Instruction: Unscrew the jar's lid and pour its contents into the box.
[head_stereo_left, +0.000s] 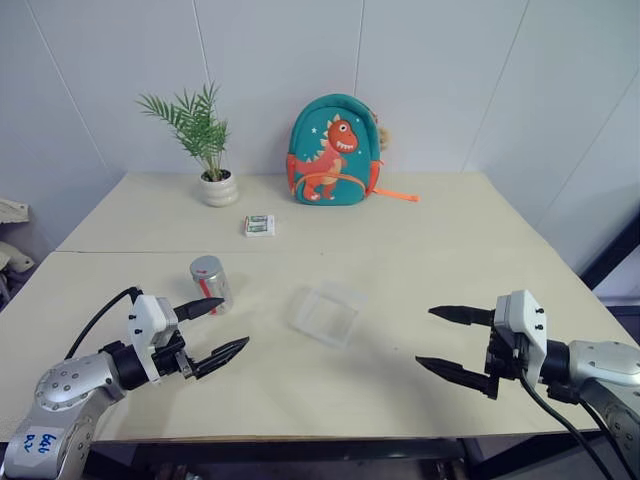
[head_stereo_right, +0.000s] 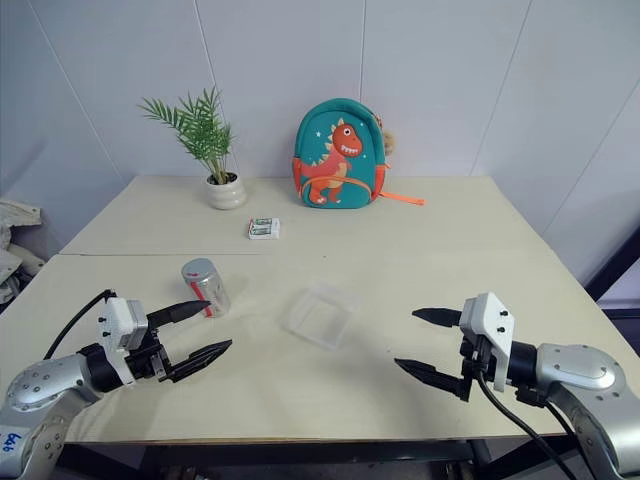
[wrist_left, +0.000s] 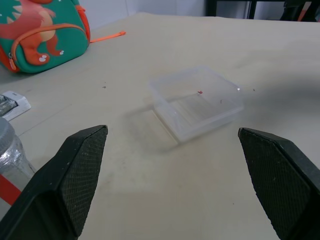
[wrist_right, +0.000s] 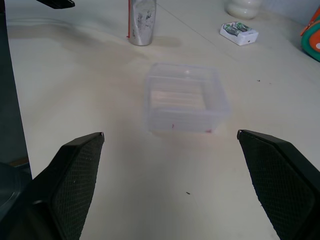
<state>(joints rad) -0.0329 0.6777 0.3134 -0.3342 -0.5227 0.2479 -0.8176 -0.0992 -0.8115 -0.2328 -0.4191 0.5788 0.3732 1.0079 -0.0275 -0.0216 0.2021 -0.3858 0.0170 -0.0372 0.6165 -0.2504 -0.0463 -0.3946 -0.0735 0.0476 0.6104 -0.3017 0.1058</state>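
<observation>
The silvery jar (head_stereo_left: 210, 283) with a red label stands upright on the table, left of centre, and its grey lid (head_stereo_left: 206, 266) sits on top. The clear plastic box (head_stereo_left: 328, 312) rests to its right, near the table's middle. My left gripper (head_stereo_left: 233, 323) hovers open just in front of the jar, pointing toward the box, with nothing between its fingers. On the far side of the box my right gripper (head_stereo_left: 425, 337) is open too, aimed at the box (wrist_right: 186, 97) and apart from it. The jar's contents are hidden.
At the back stand a white plant pot (head_stereo_left: 219, 188) and a teal dinosaur backpack (head_stereo_left: 333, 150). A small green-and-white packet (head_stereo_left: 260, 225) lies behind the jar. The table's front edge (head_stereo_left: 300, 437) runs just below both grippers.
</observation>
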